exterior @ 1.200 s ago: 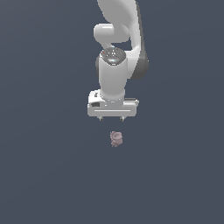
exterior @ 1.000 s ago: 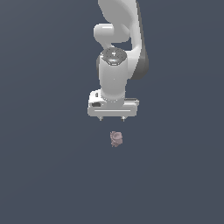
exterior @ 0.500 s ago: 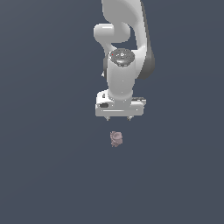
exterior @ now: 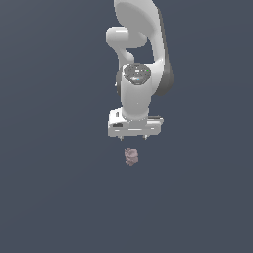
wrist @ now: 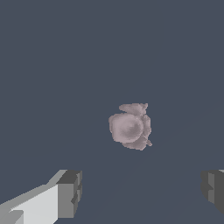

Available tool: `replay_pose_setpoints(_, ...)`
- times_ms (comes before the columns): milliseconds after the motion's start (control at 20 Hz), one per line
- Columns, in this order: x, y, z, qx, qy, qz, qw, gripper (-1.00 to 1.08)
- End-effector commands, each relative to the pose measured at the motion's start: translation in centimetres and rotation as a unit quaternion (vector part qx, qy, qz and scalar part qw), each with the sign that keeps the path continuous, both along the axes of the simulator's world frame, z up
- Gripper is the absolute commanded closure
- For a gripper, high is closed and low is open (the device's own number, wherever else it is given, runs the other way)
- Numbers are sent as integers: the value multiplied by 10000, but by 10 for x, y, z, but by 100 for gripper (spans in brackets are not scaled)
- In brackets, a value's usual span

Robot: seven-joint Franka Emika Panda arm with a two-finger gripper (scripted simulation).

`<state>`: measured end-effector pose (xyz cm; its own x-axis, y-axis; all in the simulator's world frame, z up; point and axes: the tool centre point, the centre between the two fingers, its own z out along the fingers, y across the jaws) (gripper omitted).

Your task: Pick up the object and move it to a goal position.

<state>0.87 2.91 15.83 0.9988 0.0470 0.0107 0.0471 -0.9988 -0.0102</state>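
The object (exterior: 131, 156) is a small lumpy pinkish-mauve blob with greyish patches lying on the dark grey surface. In the exterior view my white gripper (exterior: 134, 138) hangs above it, pointing down, with its short fingertips just above the blob and not touching it. In the wrist view the object (wrist: 130, 127) lies ahead of the gripper (wrist: 142, 192), between the lines of the two grey fingertips (wrist: 70, 192), which stand wide apart. The gripper is open and empty.
A plain dark grey surface (exterior: 54, 188) fills both views. The white arm (exterior: 141, 44) rises behind the gripper in the exterior view.
The gripper has come down and shifted slightly toward the exterior view's right, closer to the object. The object has not moved.
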Motion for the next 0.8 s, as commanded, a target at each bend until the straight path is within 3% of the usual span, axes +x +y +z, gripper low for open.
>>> replay_pose_setpoints(0, 5, -1, -11, -12, 11, 79, 10000, -92)
replay_pose_setpoints(750, 26, -6, -62, -56, 48, 445, 9990, -92)
